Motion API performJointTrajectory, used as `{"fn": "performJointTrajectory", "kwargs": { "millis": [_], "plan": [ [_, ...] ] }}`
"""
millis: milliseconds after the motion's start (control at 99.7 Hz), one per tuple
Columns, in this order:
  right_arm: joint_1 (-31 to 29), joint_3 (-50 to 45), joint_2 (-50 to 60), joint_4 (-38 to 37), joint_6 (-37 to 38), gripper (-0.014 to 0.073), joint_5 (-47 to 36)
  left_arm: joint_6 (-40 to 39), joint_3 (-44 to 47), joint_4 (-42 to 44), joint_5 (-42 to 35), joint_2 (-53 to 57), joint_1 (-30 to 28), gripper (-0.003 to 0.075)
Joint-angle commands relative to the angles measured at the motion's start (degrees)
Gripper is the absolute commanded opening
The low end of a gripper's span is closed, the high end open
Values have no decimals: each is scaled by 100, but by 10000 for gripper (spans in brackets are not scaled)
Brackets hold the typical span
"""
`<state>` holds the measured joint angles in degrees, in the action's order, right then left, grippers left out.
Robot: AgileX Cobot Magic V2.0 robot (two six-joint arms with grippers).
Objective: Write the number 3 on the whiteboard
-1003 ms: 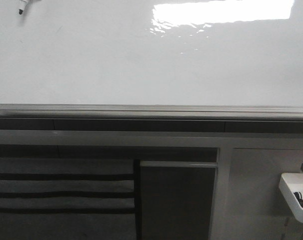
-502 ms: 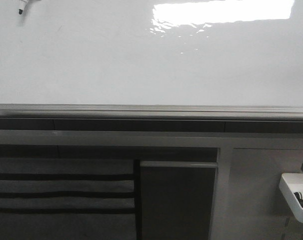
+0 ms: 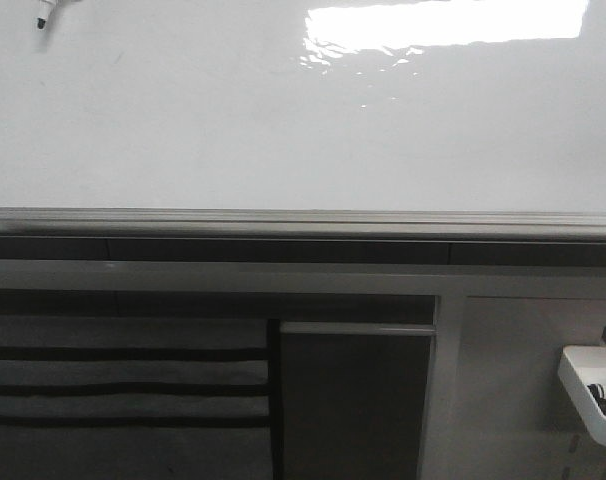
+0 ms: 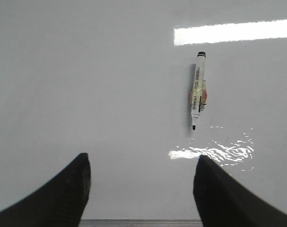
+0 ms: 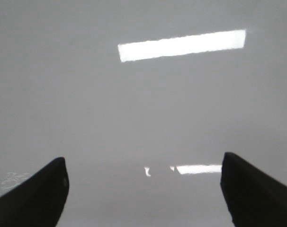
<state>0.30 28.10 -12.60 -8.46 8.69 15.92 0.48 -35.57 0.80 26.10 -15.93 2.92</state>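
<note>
Front view. The whiteboard [image 3: 233,120] fills the upper half, glossy, with a bright glare patch [image 3: 448,22] near the top and a grey rail [image 3: 303,222] along its lower edge. No digit 3 is drawn on it yet. The tip of a marker [image 3: 46,14] shows at the top left corner, against the board. Below the rail stand a grey panel with black stripes [image 3: 123,385] and, at the lower right, a white tray [image 3: 583,390]. Neither arm appears here.

Left wrist view. The left gripper [image 4: 141,187] faces the board with its fingers spread wide and nothing between them. The marker [image 4: 198,90] lies well apart from it, uncapped, black nib toward the gripper, apparently stuck to the board by a fixture at mid-barrel, though the mount is too small to confirm. The marker is judged light, rigid and smooth-barrelled, so liable to slip; the best hold is across the barrel just behind the mount, leaving the nib free.

Right wrist view. The right gripper [image 5: 143,189] is likewise spread and empty, facing blurred, bare board with reflected lights.
</note>
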Motion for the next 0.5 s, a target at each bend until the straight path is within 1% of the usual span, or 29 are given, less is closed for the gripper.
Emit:
{"fn": "performJointTrajectory", "kwargs": {
  "millis": [0, 90, 211, 321, 401, 492],
  "plan": [
    [-36, 188, -121, -87, -56, 591, -480, -48, -174, -80, -432, -107, -20, 403],
    [-36, 188, -121, -77, -56, 591, -463, -48, -174, -265, -422, -107, -20, 387],
    [-36, 188, -121, -22, -56, 591, -408, 6, -174, -255, -422, -138, -20, 386],
    [-25, 302, -148, 100, -56, 590, -108, 157, -187, -266, -422, -368, -20, 386],
    [-25, 483, -286, 137, -56, 590, 192, 227, -243, -304, -422, -618, 114, 386],
    [-25, 723, -511, 215, -56, 590, 466, 435, -407, -309, -433, -1058, 415, 386]
  ]
}}
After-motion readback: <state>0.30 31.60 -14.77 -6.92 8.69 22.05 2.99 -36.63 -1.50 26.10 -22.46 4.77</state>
